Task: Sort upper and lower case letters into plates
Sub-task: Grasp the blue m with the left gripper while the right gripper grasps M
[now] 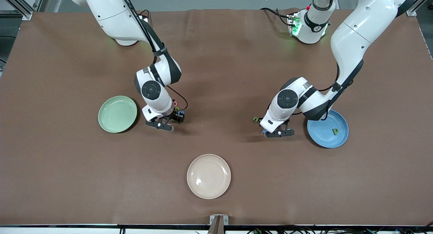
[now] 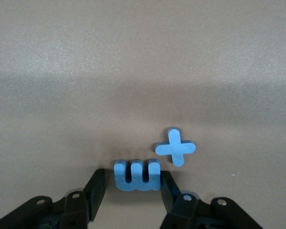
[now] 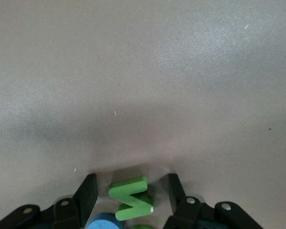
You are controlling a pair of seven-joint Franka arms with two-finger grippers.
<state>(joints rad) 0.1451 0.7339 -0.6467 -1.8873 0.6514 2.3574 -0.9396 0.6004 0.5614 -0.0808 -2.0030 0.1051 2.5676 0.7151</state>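
Mid-frame in the front view, the left tool (image 1: 278, 132) sits low on the surface beside the blue plate (image 1: 333, 139). Its jaws are partway in around the blue E-like letter (image 2: 136, 177), one finger touching and the other just off, so it should close squarely without nudging the blue x (image 2: 176, 147). Near the light green plate (image 1: 117, 114), the right tool (image 1: 164, 124) stands open astride the green N (image 3: 131, 198) and wants no centring first.
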